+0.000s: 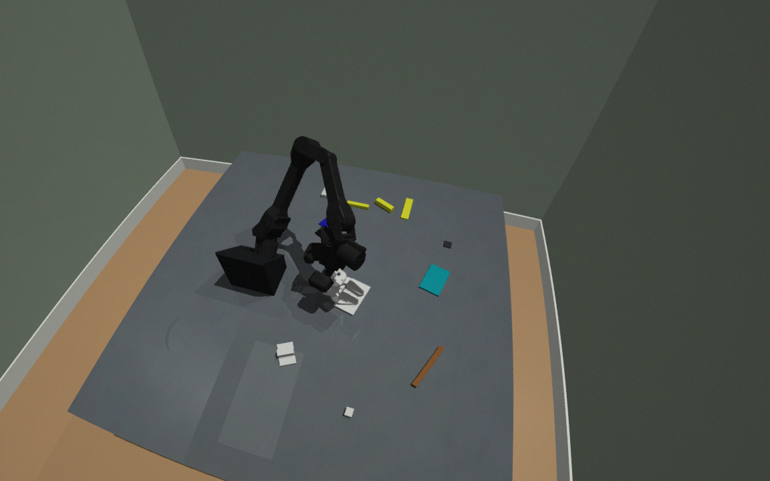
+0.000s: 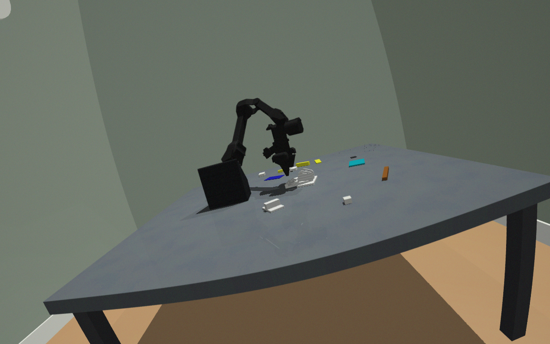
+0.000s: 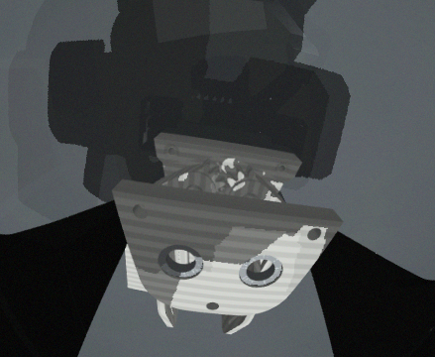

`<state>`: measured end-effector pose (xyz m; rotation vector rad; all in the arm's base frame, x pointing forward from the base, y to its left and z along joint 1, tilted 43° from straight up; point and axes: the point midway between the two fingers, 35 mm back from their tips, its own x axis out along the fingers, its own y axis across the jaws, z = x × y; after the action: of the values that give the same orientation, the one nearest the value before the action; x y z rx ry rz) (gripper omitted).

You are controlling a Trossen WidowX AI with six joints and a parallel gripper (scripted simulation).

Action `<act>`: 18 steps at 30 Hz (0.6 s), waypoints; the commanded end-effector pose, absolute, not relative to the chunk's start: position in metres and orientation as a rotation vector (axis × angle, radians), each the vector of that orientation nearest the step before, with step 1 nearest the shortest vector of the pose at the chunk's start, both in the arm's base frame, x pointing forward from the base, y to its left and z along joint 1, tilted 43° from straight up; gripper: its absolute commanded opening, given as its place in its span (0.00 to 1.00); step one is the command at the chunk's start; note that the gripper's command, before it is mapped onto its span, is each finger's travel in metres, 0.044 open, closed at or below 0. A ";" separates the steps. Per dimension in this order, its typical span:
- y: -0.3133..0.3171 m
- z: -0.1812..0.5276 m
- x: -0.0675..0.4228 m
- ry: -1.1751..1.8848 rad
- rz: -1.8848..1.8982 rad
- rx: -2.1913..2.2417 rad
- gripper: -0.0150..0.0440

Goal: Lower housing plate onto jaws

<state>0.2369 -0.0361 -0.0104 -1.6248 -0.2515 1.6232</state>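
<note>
The white housing plate (image 1: 339,276) (image 3: 217,293) has two ringed holes. My gripper (image 1: 336,275) (image 3: 224,220) is shut on it, one black finger at each side in the wrist view. The plate hangs above the rear part of the white base (image 1: 347,309) (image 2: 313,181) (image 3: 227,148), which lies on the table. Two long curved jaws (image 1: 349,297) (image 2: 307,173) lie on the base, mostly in front of the plate. In the wrist view the plate hides most of them, with two jaw tips showing below its edge. The stubs are not clearly visible and contact cannot be told.
A stepped white block (image 1: 285,353) (image 2: 273,207), a white cube (image 1: 348,412) (image 2: 347,199), a brown bar (image 1: 426,366) (image 2: 385,173) and a teal slab (image 1: 434,279) (image 2: 356,163) lie around. A blue piece (image 2: 274,177) and several yellow bars lie behind the base.
</note>
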 end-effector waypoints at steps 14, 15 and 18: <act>-0.013 -0.032 0.237 -0.256 1.624 -1.606 0.85; -0.013 -0.032 0.237 -0.256 1.624 -1.606 0.85; -0.013 -0.032 0.237 -0.256 1.624 -1.606 0.85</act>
<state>0.2390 -0.0167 -0.0296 -1.6195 -0.2565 1.6233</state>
